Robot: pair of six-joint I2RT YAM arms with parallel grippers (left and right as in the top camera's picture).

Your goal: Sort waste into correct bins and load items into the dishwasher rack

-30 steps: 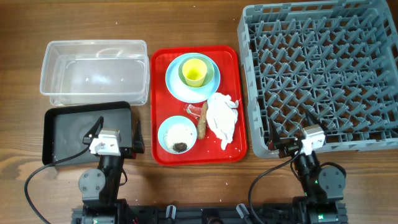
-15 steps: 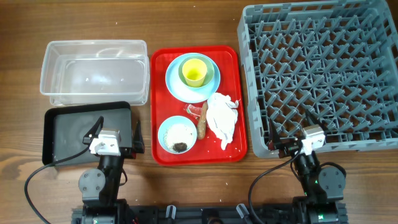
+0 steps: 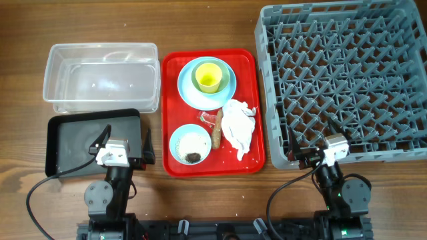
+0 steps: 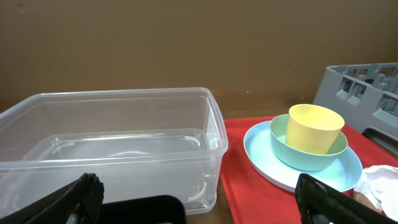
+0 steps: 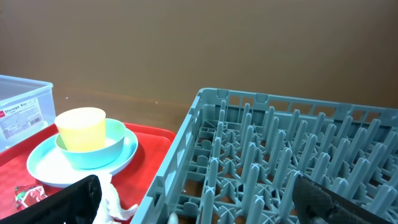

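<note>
The left hand [image 3: 124,144] is held well above the near edge of the desk [image 3: 200,27], its two fingers spread wide apart and holding nothing. Under it lies the black tray [image 3: 73,143]; one finger is above the tray's floor and the other is just past the tray's right edge. Straight ahead of this hand, beyond the tray, stands the clear tub [image 3: 100,80], with nothing in it.

To the right of the left hand, between the two hands, lies the red tray [image 3: 252,150]. On the part nearest the hands sits the small blue bowl [image 3: 175,142], with white crumbs and a brown lump [image 3: 192,157] inside. Just right of the bowl lies the brown stick [image 3: 218,131], with the red wrapper [image 3: 207,118] touching its far end. The crumpled napkin [image 3: 238,127] rests against the stick's right side. Farther from the hands, the blue plate [image 3: 189,93] carries the green bowl [image 3: 225,80], and the yellow cup [image 3: 208,75] stands upright in that bowl.

The right hand [image 3: 313,141] is also well above the near edge, fingers wide apart and empty. It sits at the near left corner of the grey rack [image 3: 347,67], which spreads ahead of it and to its right, all pegs bare.
</note>
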